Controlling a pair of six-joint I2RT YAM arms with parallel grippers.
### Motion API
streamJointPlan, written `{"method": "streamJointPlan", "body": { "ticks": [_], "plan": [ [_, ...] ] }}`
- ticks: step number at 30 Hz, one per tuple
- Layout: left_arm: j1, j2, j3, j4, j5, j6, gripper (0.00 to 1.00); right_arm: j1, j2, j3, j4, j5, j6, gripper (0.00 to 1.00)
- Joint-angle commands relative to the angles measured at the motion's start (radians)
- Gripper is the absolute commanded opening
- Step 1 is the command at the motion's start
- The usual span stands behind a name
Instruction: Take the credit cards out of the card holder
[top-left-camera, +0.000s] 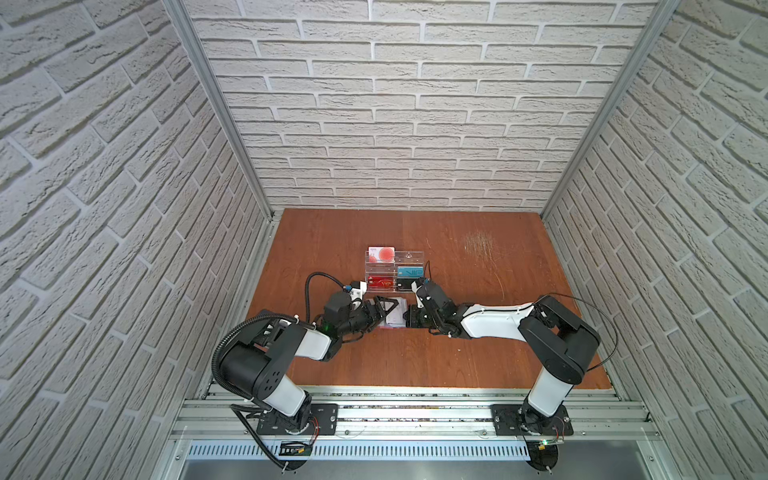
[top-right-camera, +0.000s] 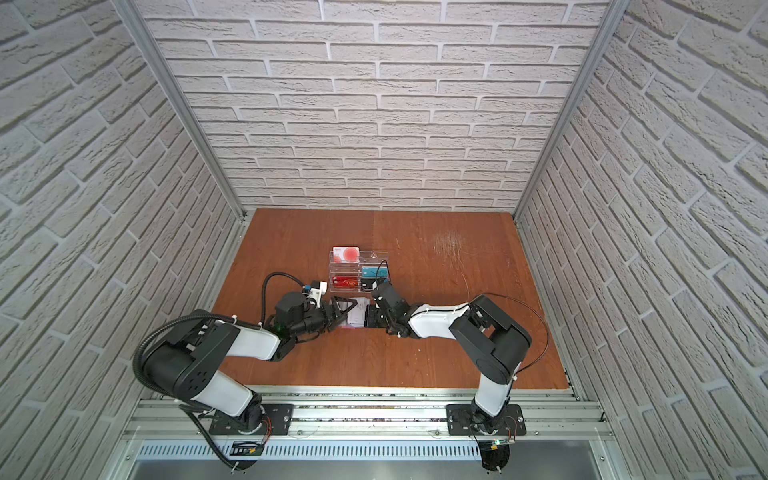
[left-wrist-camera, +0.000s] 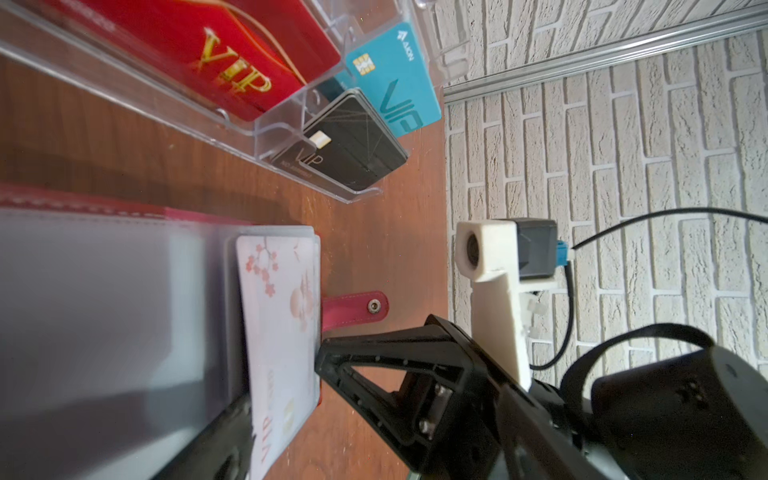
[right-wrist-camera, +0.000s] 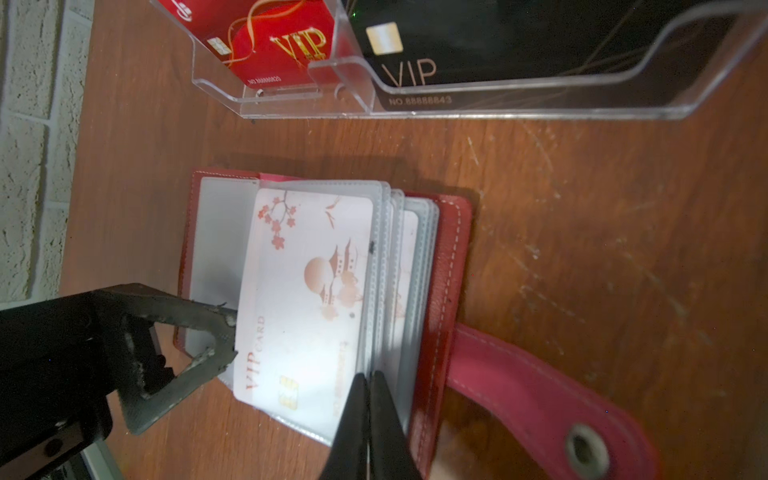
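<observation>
The red card holder (right-wrist-camera: 453, 257) lies open on the table, its clear sleeves fanned and its snap tab (left-wrist-camera: 353, 307) stretched out flat. A white credit card (right-wrist-camera: 307, 291) with pink blossoms and "VIP CARD" sticks partly out of the top sleeve; it also shows in a top view (top-left-camera: 395, 316). My left gripper (right-wrist-camera: 229, 338) is open above the holder. My right gripper (right-wrist-camera: 368, 384) is shut, tips down on the sleeves beside the card. In a top view the left gripper (top-left-camera: 388, 311) and right gripper (top-left-camera: 409, 318) face each other across the holder.
A clear acrylic tiered rack (top-left-camera: 395, 266) stands just behind the holder. It holds a teal VIP card (top-left-camera: 409, 272), a white card with red circles (top-left-camera: 380, 254), red VIP cards (left-wrist-camera: 216, 62) and black VIP cards (right-wrist-camera: 478, 54). Brick walls close in the table.
</observation>
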Motion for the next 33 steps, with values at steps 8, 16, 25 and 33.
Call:
{"method": "streamJointPlan", "body": {
  "ticks": [8,16,25,33],
  "plan": [
    [0.003,0.05,0.009,0.174,0.068,0.021,0.89,-0.007,0.038,-0.011,-0.02,-0.034,0.007,0.06],
    [0.001,0.135,0.002,0.262,0.077,0.003,0.87,-0.016,0.047,0.007,-0.019,-0.068,-0.019,0.06],
    [-0.009,0.192,0.014,0.342,0.095,-0.023,0.85,-0.023,0.077,0.025,-0.02,-0.084,-0.022,0.06],
    [-0.036,0.212,0.025,0.335,0.104,-0.022,0.84,-0.049,0.077,0.01,0.004,-0.094,-0.005,0.06]
  ]
}}
